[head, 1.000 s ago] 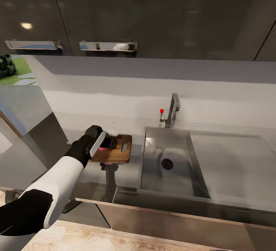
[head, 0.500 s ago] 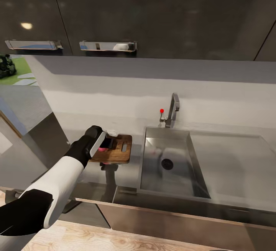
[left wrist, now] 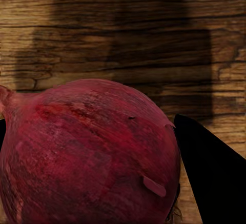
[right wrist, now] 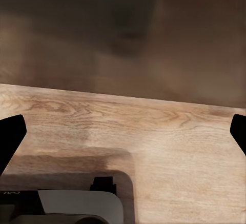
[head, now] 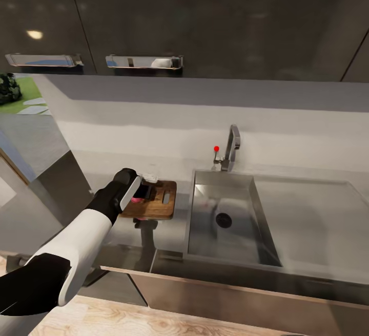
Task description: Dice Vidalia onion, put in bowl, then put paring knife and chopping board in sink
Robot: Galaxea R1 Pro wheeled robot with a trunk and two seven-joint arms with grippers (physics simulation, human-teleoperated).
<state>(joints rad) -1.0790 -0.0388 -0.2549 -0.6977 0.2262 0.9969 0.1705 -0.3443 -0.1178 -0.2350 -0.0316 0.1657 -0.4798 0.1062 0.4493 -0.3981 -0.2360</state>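
Note:
The Vidalia onion (left wrist: 87,157), dark pinkish-red, sits between the black fingers (left wrist: 210,172) of my left gripper (left wrist: 89,126), which is shut on it. In the head view the onion (head: 136,199) shows as a pink spot under the left gripper (head: 141,192), over the left part of the brown chopping board (head: 159,201) on the countertop (head: 169,228). The steel sink (head: 241,243) lies just right of the board. A white edge, apparently the bowl (head: 151,176), peeks out behind the gripper. The paring knife is hidden. My right gripper (right wrist: 123,137) is open over the wood floor.
A chrome tap (head: 232,146) with a red knob (head: 216,148) stands behind the sink. The flat drainboard (head: 312,218) stretches to the right. Dark upper cabinets (head: 205,18) hang overhead. A grey appliance side (head: 46,172) bounds the counter at the left.

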